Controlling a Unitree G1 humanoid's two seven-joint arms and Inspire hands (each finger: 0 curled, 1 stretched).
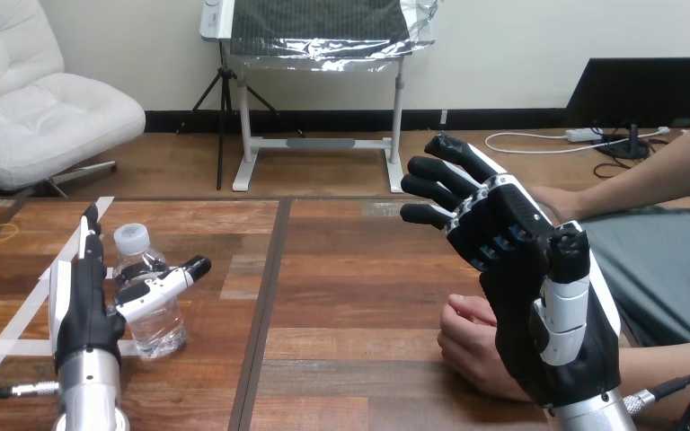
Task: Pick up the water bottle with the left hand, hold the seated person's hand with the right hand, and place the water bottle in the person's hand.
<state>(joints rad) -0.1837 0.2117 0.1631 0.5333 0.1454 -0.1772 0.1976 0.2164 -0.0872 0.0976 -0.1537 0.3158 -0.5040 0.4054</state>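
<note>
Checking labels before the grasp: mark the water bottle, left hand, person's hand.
water bottle (155, 329), head view, clear lower body
left hand (81, 312), head view, black palm side
person's hand (467, 350), head view, middle of the hand

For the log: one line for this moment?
left hand open at standing water bottle; right hand open, raised near person's hand; nothing held

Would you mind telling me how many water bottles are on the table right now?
1. The water bottle stands upright on the table's left part, next to the left hand, whose thumb crosses in front of it. The raised right hand could hide another behind it.
</note>
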